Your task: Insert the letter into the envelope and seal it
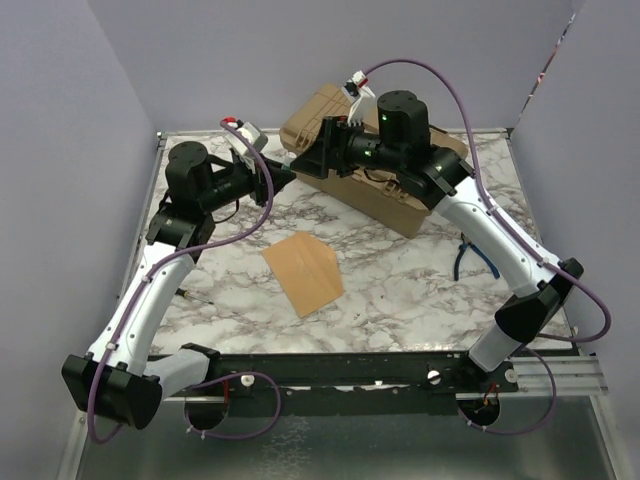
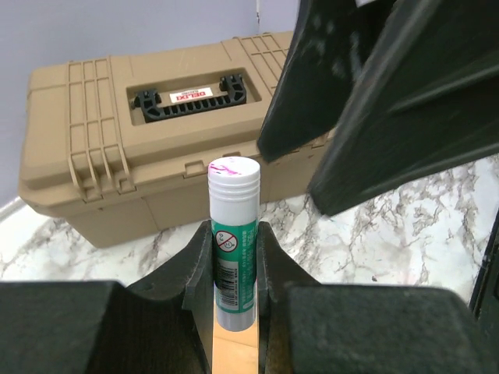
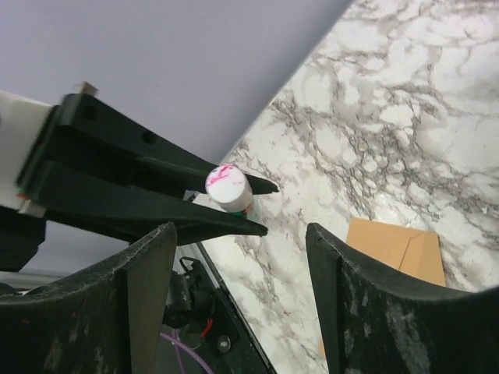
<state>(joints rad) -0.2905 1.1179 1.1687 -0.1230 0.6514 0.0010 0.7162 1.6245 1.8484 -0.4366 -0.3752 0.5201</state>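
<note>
From overhead we see the marble table (image 1: 420, 290), the tan toolbox (image 1: 400, 205) at its back behind both arms, and the envelope (image 1: 303, 272) lying flat mid-table. Only the wrist views show the glue stick (image 2: 234, 257), pinched by the left gripper (image 2: 232, 234). The right gripper (image 3: 240, 230) faces it, jaws spread. Whether the letter is inside the envelope, we cannot tell.

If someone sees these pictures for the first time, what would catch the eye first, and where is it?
First, the white glue stick, pinched upright in the left gripper, with the open right gripper facing its top end over the back of the table. Next, the big tan toolbox at the far edge of the marble table, and the orange-brown envelope lying flat near the middle.
</note>
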